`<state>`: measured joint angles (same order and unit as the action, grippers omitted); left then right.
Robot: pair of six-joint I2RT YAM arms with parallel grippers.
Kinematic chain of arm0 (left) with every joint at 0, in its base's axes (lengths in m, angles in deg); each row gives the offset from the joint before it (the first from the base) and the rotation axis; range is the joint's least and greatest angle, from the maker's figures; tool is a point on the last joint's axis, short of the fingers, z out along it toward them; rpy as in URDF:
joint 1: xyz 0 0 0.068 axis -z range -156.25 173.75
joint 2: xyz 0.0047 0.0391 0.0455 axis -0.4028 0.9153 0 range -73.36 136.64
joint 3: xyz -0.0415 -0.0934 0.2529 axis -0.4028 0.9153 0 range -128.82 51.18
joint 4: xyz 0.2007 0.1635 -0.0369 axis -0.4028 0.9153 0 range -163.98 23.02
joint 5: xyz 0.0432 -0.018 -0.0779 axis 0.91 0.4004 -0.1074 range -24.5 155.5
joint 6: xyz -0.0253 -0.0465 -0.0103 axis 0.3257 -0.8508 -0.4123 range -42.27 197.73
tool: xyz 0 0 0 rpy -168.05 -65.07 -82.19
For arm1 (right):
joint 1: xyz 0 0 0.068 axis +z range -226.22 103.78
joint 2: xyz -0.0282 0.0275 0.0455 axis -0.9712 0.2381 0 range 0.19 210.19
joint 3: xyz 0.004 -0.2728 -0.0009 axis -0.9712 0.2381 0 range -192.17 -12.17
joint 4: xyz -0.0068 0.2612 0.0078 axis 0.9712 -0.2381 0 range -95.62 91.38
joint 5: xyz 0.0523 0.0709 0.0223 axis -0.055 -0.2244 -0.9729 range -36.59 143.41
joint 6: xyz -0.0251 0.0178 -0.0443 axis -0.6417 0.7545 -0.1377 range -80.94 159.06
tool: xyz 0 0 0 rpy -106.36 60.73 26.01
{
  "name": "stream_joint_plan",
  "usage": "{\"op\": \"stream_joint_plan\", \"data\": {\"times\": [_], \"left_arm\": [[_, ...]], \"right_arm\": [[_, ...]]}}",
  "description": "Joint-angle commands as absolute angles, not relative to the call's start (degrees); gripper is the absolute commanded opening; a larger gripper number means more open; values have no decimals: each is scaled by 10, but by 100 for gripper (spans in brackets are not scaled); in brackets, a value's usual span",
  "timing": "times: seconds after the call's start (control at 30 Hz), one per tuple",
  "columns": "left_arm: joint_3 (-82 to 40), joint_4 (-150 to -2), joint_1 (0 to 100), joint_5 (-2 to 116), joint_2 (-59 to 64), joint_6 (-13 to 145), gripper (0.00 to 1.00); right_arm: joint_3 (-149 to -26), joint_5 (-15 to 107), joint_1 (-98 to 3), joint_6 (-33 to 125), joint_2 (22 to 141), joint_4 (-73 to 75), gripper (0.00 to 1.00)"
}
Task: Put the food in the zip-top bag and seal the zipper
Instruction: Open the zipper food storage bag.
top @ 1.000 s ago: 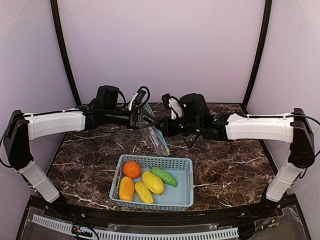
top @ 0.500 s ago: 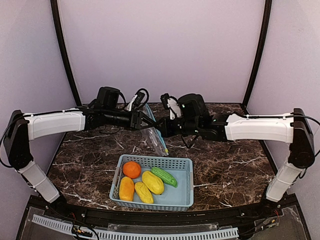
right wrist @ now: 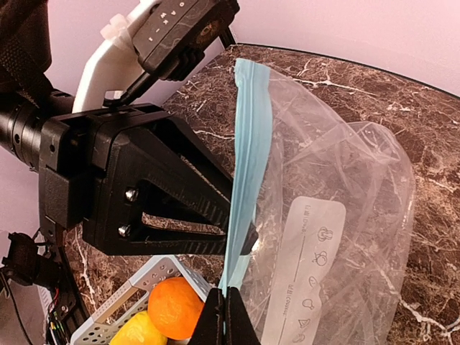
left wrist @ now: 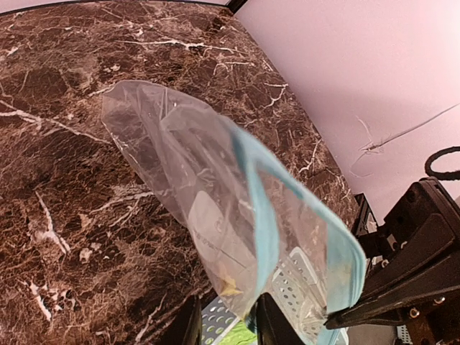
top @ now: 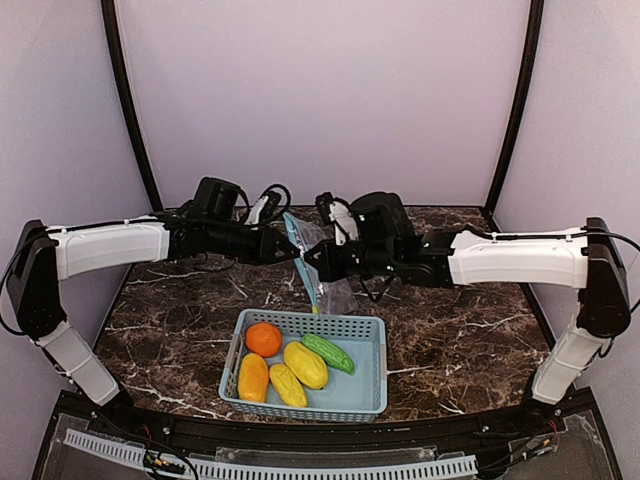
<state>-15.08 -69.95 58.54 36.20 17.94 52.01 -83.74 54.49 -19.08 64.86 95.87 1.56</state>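
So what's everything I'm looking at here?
zip-top bag: one, clear with a white label, held up in the air above the table
zipper: one, light blue strip along the bag's mouth edge
basket: one, light blue, perforated, near middle of the table
orange: one, round, in the basket's far left corner
yellow fruits: three, oblong, in the basket
green pod: one, slim, in the basket beside the yellow fruits
table: one, dark brown marble pattern
left gripper: black, fingers apart on either side of the bag's corner
right gripper: black, pinching the zipper edge
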Motion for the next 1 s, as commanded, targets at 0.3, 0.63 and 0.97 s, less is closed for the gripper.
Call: {"op": "stream_joint_plan", "data": {"times": [0.3,0.63,0.97], "left_arm": [[-141,-707,582,339,169,521,18],[-143,-692,581,353,171,525,1],[-146,-686,581,345,170,541,1]], "right_arm": [[-893,615,-170,634,987,-37,0],[-907,671,-161,641,997,-76,0],[-943,736,-161,656,1016,-157,7]]}}
